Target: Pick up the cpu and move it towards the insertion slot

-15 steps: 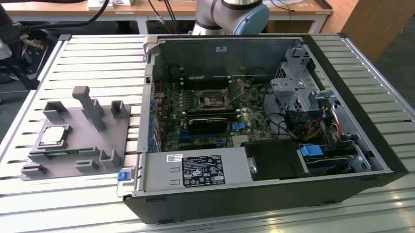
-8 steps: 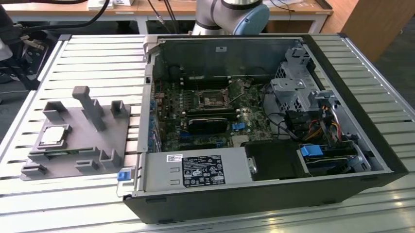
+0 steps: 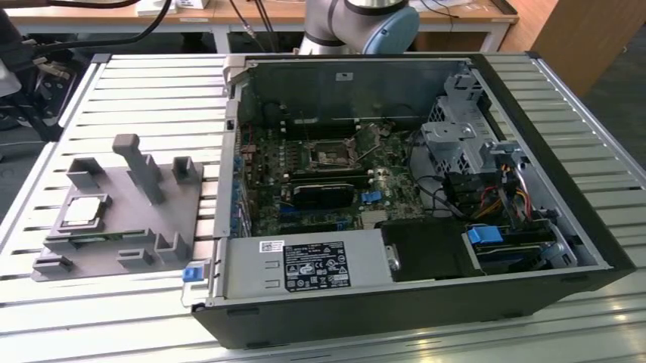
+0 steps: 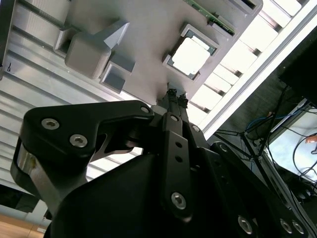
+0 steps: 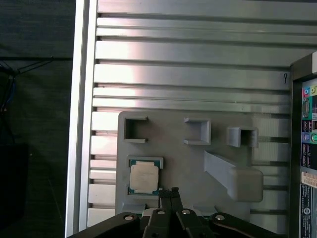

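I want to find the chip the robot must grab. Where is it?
Beside the open computer case, toward the exterior view's left, a grey plastic fixture lies on the slatted table. The cpu sits in a recess there, near the tall post. It is the only shiny silver square among dull grey blocks.

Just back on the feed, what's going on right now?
The cpu lies in its recess on the grey fixture, not yet picked up. In both wrist views the gripper hangs above the fixture near the cpu, fingers together, holding nothing. The insertion slot sits inside the open case, to the exterior view's right of the fixture.
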Motion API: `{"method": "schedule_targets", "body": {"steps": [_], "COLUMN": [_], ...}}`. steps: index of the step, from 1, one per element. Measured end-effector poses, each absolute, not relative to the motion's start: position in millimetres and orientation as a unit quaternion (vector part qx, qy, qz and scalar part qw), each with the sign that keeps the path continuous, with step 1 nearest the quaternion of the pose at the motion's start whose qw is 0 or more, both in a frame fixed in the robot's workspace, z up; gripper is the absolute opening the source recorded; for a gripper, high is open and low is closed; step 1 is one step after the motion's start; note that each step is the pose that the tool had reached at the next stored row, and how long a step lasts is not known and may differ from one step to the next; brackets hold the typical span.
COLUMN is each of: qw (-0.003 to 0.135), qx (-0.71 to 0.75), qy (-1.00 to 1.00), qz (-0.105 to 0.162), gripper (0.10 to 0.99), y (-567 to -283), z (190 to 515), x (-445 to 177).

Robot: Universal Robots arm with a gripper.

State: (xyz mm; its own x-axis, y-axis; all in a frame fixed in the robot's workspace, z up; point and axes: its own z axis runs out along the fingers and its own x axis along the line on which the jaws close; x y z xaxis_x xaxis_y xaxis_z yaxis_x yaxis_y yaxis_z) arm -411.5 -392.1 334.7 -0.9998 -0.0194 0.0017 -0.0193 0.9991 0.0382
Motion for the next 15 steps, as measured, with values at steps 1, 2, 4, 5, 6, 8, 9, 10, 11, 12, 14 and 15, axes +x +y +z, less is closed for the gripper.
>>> {"method": "schedule_targets", "body": {"steps": [1,2,4,5,6,8,9,10,11,12,14,15], "qw": [0.001,0.001,0.001,0.001,0.001,0.001,0.001,0.001,0.001,0.001,0.001,0.001], "qx": [0.01,0.01,0.01,0.01,0.01,0.01,0.01,0.01,0.01,0.01,0.01,0.01], "qy": [-1.0,-1.0,-1.0,-1.0,-1.0,-1.0,-1.0,-1.0,-1.0,-1.0,-1.0,-1.0], "qz": [-0.019,-0.019,-0.019,-0.019,-0.019,-0.019,-0.019,-0.019,-0.019,-0.019,-0.019,-0.019], "gripper": [0.106,0.106,0.106,0.106,0.106,0.106,0.106,0.106,0.106,0.106,0.106,0.106], "y": [-392.1,-392.1,-392.1,-392.1,-392.1,-392.1,-392.1,-392.1,-392.1,-392.1,-392.5,-392.6], "z": [334.5,334.3,333.7,333.3,333.0,332.4,332.1,331.6,331.2,331.0,330.3,329.9], "x": [-411.4,-411.5,-411.4,-411.4,-411.5,-411.5,-411.5,-411.5,-411.5,-411.5,-411.7,-411.8]}}
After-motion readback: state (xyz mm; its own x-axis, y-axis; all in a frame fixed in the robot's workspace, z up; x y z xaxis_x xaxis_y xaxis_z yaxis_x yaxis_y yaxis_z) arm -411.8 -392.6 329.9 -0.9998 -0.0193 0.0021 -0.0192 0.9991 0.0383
